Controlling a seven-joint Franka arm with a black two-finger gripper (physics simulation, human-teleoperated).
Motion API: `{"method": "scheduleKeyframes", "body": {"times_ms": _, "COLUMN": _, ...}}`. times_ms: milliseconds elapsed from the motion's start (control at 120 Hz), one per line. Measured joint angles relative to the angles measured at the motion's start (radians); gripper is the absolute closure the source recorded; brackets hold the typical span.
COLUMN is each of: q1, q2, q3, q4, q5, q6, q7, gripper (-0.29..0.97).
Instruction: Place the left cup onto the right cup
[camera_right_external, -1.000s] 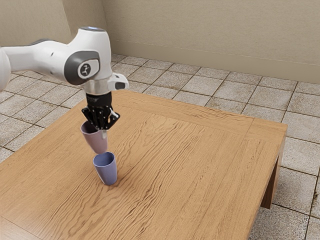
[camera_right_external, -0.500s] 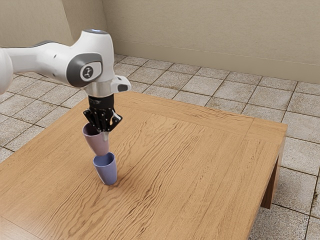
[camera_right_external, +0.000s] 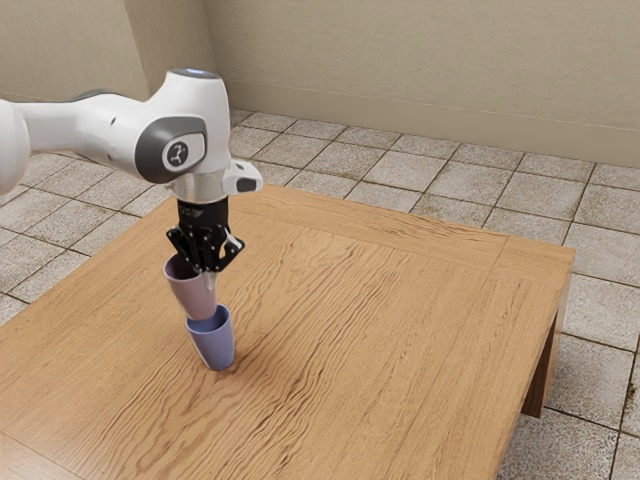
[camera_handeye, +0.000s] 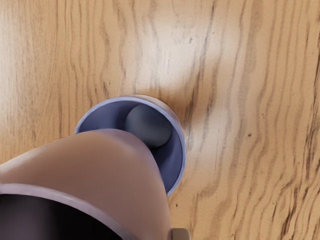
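My black gripper (camera_right_external: 206, 263) is shut on the rim of a mauve cup (camera_right_external: 191, 290), which hangs tilted above the table. The mauve cup's base dips into the mouth of a blue cup (camera_right_external: 213, 342) that stands upright on the wooden table (camera_right_external: 400, 330). In the wrist view the mauve cup (camera_handeye: 95, 180) looms large just under my hand, and its lower end overlaps the open blue cup (camera_handeye: 167, 150), whose inner floor shows beyond it.
The table's far edge and right corner (camera_right_external: 560, 255) drop off to a tiled floor (camera_right_external: 480, 180). Bare wood spreads to the exterior view's right of the cups.
My hand has moved down and slightly toward the exterior view's right with the mauve cup. The cup's base went from just above the blue cup's rim to inside its mouth.
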Motion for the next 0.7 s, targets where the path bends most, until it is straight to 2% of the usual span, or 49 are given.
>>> {"method": "scheduleKeyframes", "body": {"times_ms": 700, "q1": -0.009, "q2": 0.048, "q3": 0.002, "q4": 0.005, "q5": 0.003, "q6": 0.024, "q7": -0.019, "gripper": 0.78}}
